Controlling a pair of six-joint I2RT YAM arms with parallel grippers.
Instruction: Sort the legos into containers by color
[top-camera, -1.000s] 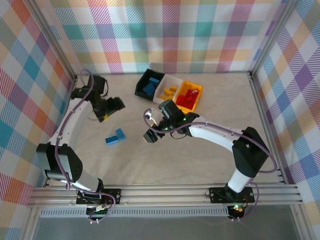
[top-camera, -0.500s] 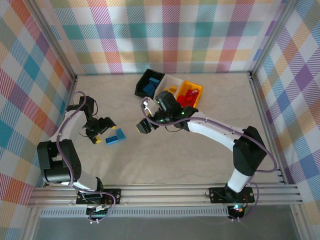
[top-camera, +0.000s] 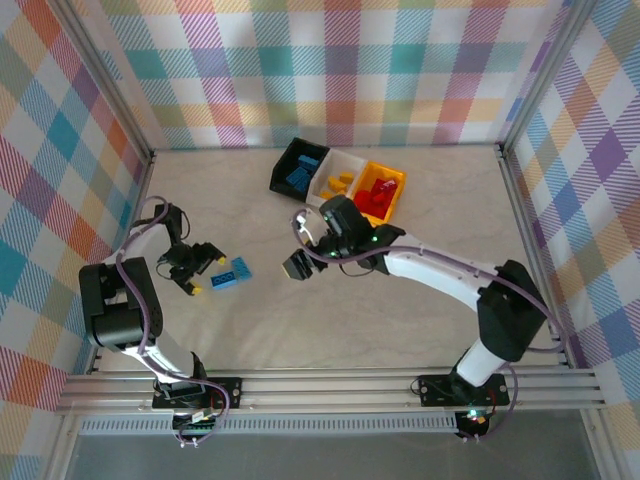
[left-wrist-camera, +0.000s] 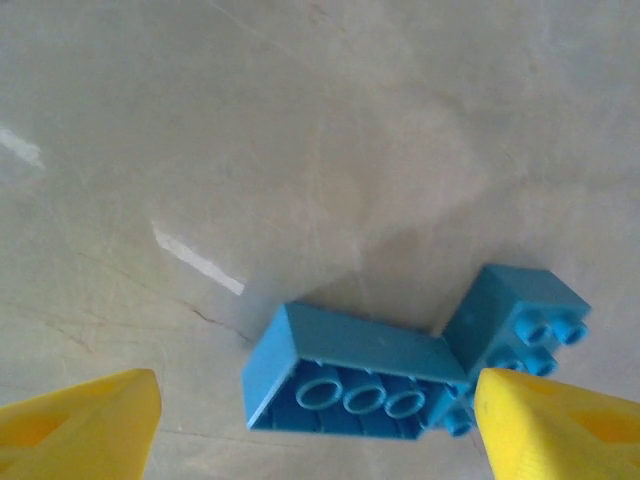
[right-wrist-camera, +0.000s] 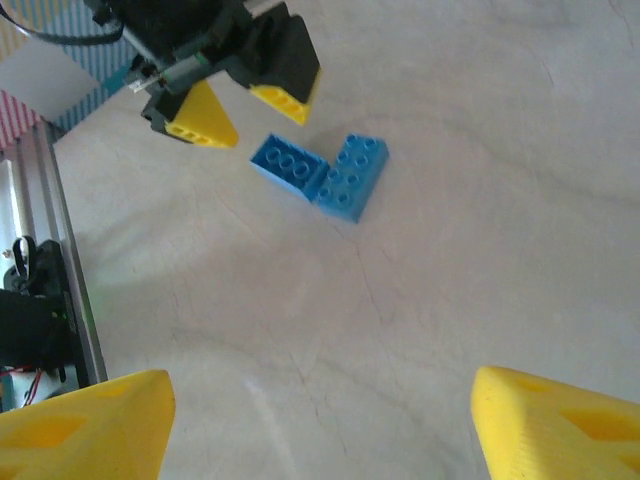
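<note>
The left gripper gapes wide and empty just left of two blue legos, touching in an L on the pale marbled table: glossy plastic, one studs-up, one showing hollow round tubes. The right gripper hovers spread, holding nothing. Behind it, the black bin holds blue legos, the white bin yellow, the orange bin red

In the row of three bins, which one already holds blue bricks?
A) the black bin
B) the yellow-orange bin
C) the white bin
A: in the top view, blue bricks lie inside the black bin, at the left end of the row.
</note>
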